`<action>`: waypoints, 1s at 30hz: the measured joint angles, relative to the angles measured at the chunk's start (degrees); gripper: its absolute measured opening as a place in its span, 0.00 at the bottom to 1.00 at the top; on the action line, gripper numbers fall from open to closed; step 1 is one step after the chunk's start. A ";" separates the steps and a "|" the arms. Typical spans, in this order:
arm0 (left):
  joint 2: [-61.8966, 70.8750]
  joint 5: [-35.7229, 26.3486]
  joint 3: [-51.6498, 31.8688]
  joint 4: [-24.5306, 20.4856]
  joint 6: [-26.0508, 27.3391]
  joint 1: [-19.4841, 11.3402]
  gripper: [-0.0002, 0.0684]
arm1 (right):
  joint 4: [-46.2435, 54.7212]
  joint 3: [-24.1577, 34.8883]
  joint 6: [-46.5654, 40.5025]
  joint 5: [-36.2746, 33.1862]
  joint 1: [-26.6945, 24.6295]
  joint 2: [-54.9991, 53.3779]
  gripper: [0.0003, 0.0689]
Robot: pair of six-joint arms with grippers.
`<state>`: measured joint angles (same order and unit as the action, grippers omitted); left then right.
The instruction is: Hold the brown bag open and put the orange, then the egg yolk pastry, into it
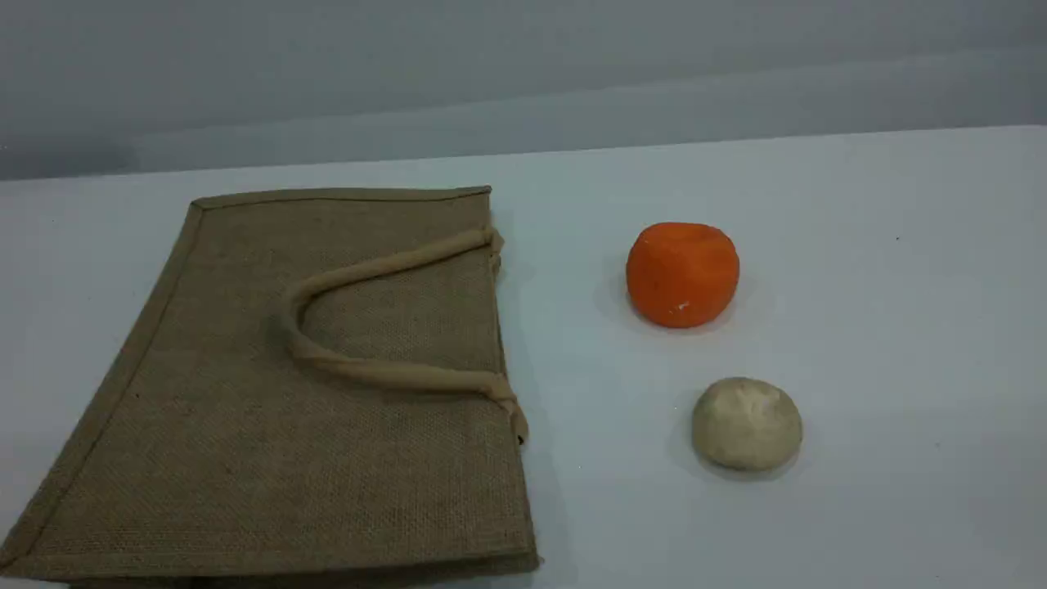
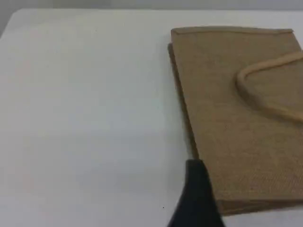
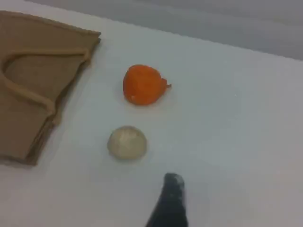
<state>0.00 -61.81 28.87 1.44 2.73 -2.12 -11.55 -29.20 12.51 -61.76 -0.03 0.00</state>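
Note:
The brown bag (image 1: 278, 409) lies flat on the left of the white table, its mouth towards the right and a beige loop handle (image 1: 393, 375) resting on top. To its right sits the orange (image 1: 683, 274), and nearer the front the pale egg yolk pastry (image 1: 746, 423). Neither arm shows in the scene view. In the left wrist view one dark fingertip (image 2: 195, 184) hovers over the bag's (image 2: 236, 118) edge. The right wrist view shows one dark fingertip (image 3: 171, 198) above bare table, near the pastry (image 3: 127, 142), with the orange (image 3: 143, 85) and bag (image 3: 33, 90) beyond. Nothing is held.
The white table (image 1: 900, 327) stretches wide to the right of the fruit and pastry, with its far edge against a grey wall. The bag's front corner reaches the bottom edge of the scene view.

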 joint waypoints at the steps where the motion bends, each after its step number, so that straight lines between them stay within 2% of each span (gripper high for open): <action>1: 0.00 0.00 0.00 0.00 0.00 0.00 0.70 | 0.00 0.00 0.00 0.00 0.00 0.00 0.85; 14: 0.16 0.00 0.00 -0.28 -0.31 0.00 0.70 | -0.12 0.00 -0.31 0.06 0.06 0.00 0.85; 18: 2.67 1.24 1.12 -3.47 -4.61 0.00 0.70 | -0.63 -1.52 -0.87 1.59 0.11 -0.27 0.85; 21: 6.09 4.31 3.50 -4.43 -7.12 0.00 0.70 | -0.52 -4.31 -1.78 4.14 0.11 -3.19 0.85; 24: 11.34 6.44 7.18 -3.54 -8.92 0.00 0.70 | -0.52 -8.05 -3.90 4.46 0.11 -7.58 0.85; 27: 17.63 7.08 11.71 -1.44 -9.16 0.00 0.70 | -0.52 -12.99 -5.41 5.05 0.11 -13.45 0.85; 30: 24.85 7.08 16.47 -1.44 -9.11 0.00 0.70 | -0.52 -17.67 -5.41 7.41 0.11 -19.38 0.85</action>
<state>24.85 -54.74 45.33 0.00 -6.38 -2.12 -12.06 -46.86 7.09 -54.35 0.07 -19.38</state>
